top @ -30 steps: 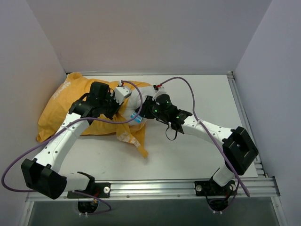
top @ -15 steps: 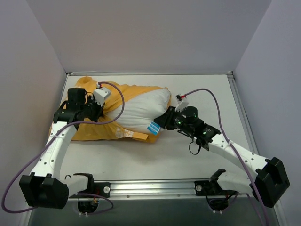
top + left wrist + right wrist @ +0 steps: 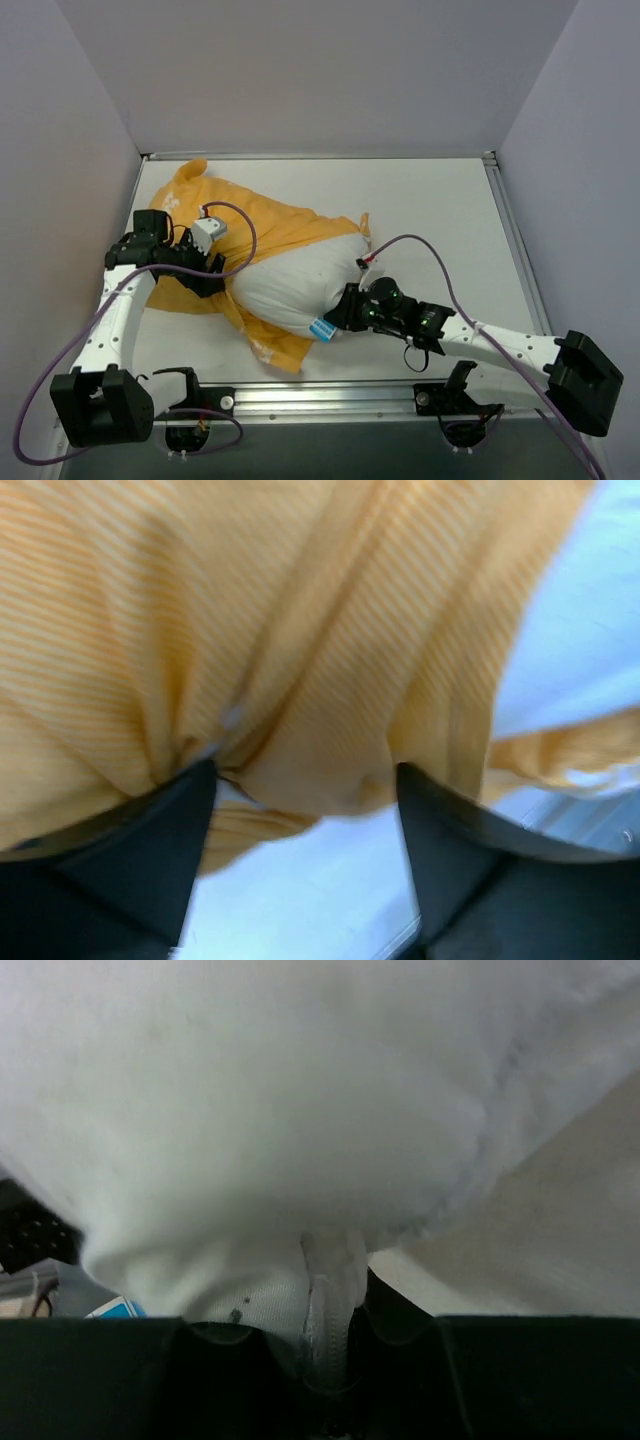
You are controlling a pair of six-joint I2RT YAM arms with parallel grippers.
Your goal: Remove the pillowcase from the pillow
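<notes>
The right tool (image 3: 328,1345) is clamped on a seamed corner of the white pillow (image 3: 300,1110), right beside its small blue tag (image 3: 322,329). The left tool (image 3: 305,800) has a bunched fold of the orange pillowcase (image 3: 300,630) gripped between its fingers. The pillow lies near the front middle of the table (image 3: 440,220), its right end bare and its left end inside the pillowcase, which spreads toward the far left corner.

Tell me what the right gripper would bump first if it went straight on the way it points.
The pillow. The right gripper points left and is shut on the pillow's corner by the blue tag, so going on would only push it deeper into the pillow.
</notes>
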